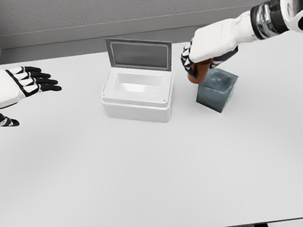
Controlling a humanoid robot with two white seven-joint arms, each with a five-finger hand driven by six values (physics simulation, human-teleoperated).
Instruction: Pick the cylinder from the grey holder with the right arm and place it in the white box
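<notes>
From the head camera I see my right hand [206, 51] reaching in from the far right, over the left edge of the grey holder [218, 90]. Its fingers [188, 59] are curled around the top of the brown cylinder [196, 73], so I have it gripped; only the lower part of the cylinder shows beneath the hand. The cylinder sits at the holder's far-left corner, but I cannot tell whether its base is inside the holder or already clear of it.

The holder is a dark, translucent grey block resting on the white counter [148, 180], turned at an angle to the counter's edges. Just to its left, with a narrow gap between them, stands the white box [137, 97]. Its grey lid [138, 53] is raised upright at the far side, and the cavity is open to my view.

My left hand [5, 90] hovers over the far-left part of the counter, well apart from the box. Its fingers are stretched out and relaxed, pointing right, and hold nothing.
</notes>
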